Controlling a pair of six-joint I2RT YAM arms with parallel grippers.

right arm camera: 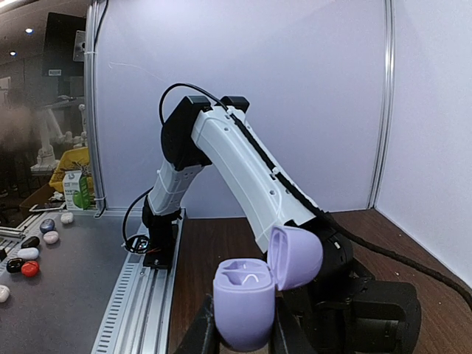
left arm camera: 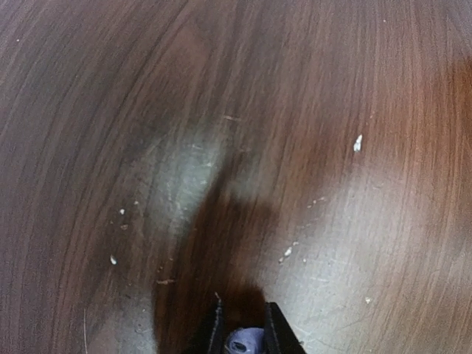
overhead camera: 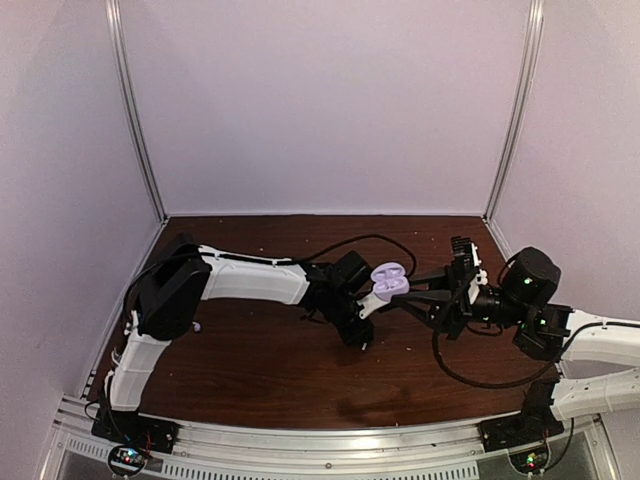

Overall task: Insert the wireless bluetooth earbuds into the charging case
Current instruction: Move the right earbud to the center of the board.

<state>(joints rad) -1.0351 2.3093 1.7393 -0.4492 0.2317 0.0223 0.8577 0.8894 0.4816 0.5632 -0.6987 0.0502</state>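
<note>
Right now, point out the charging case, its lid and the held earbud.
charging case (right arm camera: 243, 313), right wrist view, front of lower half.
lid (right arm camera: 296, 257), right wrist view, its middle.
earbud (left arm camera: 245, 341), left wrist view, its rounded top.

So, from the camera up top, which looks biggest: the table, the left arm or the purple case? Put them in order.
1. the table, biggest
2. the left arm
3. the case, clearly smallest, even though it is held up nearer the camera
</note>
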